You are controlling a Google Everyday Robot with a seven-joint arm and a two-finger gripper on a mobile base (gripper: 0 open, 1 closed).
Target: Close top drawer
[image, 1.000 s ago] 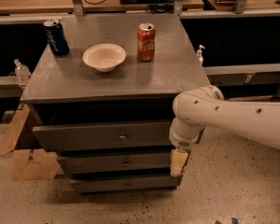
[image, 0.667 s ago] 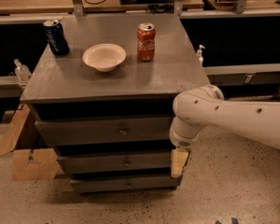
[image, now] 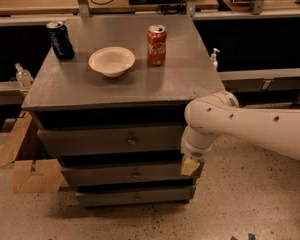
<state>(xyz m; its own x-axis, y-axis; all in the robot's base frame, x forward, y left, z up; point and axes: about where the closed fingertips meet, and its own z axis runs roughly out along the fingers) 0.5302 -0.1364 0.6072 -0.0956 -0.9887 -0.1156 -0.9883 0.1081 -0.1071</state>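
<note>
Pincer hangs just below the right end of your top drawer; you cannot tell how wide it stands.

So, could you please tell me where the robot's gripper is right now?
In the camera view, the gripper is at the right end of the wide grey top drawer, overlapping the shorter grey drawer beneath.
</note>
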